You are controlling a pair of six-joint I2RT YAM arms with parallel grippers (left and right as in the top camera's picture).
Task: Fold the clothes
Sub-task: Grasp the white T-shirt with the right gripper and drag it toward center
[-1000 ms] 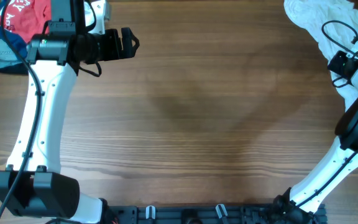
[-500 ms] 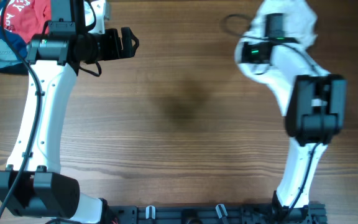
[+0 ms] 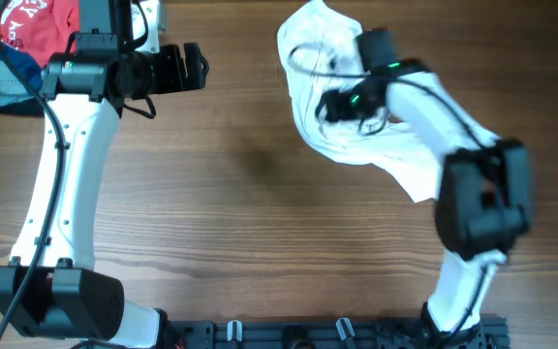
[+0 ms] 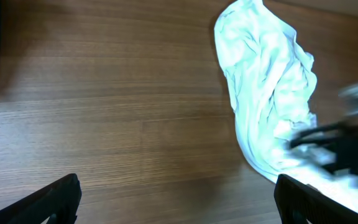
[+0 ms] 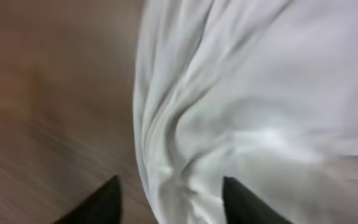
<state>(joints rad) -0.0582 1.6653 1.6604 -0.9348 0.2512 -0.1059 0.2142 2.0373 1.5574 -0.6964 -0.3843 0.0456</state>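
The table (image 3: 260, 223) carries the clothes (image 3: 376, 150) right of centre, their long axis slanting from the far edge toward the near right. The right tool (image 3: 335, 103) sits on them, its fingers pinching bunched cloth (the view is blurred). The left tool (image 3: 194, 66) gapes empty, well apart to the left.

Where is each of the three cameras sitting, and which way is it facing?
Overhead: above the table, facing straight down; left arm, right arm and white garment show.
Left wrist: on the left arm, facing across bare wood toward the garment; its end effector's fingertips frame the bottom corners.
Right wrist: close over the garment, blurred; dark fingertips at the bottom edge.
Shared: all three see the garment.
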